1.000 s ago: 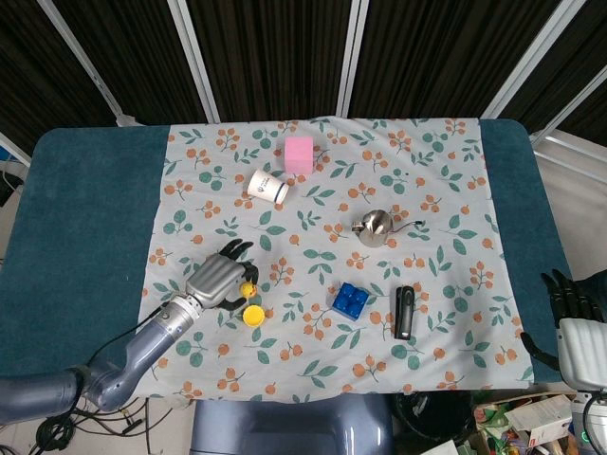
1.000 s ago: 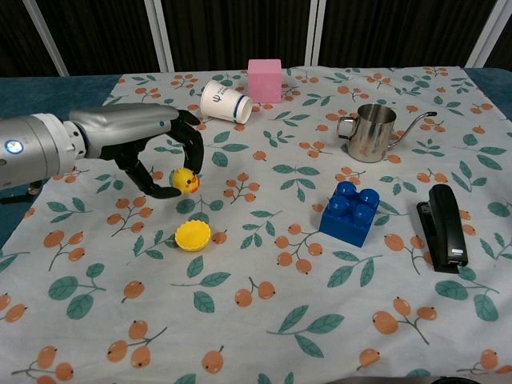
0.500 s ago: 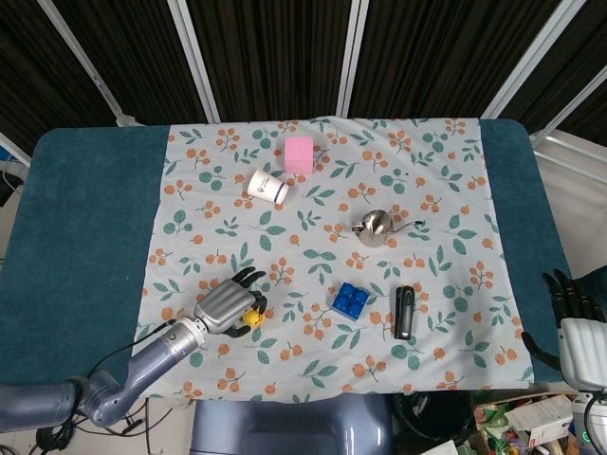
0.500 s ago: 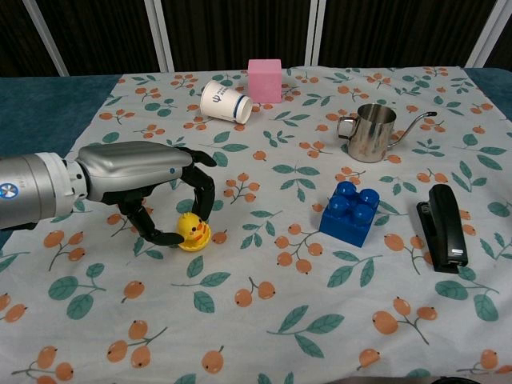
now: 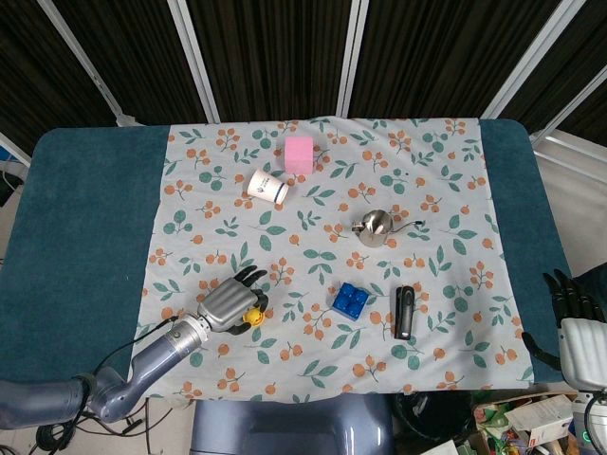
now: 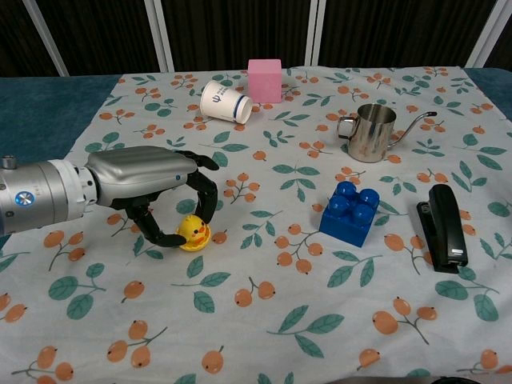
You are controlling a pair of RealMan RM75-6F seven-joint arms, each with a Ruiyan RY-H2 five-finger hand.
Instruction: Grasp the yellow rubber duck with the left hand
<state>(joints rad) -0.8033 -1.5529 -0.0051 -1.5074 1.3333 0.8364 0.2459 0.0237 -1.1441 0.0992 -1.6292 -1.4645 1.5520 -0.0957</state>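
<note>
Small yellow rubber duck (image 6: 192, 231) with orange beak sits in left hand (image 6: 156, 192).

Even, bright overhead light fell on the floral-printed tablecloth (image 6: 320, 320), shadows stayed soft and short, a mild highlight gleamed on the shiny steel pitcher (image 6: 372, 132), and both views were sharp.

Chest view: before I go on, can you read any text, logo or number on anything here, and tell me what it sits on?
No text can be read in full.
Paper cup: a blue round logo with small print beside it, too small to read.
Left arm's wrist cuff: a small blue round mark, no legible letters.
Pink cube, blue brick, stapler, steel pitcher, yellow rubber duck: no markings visible.
</note>
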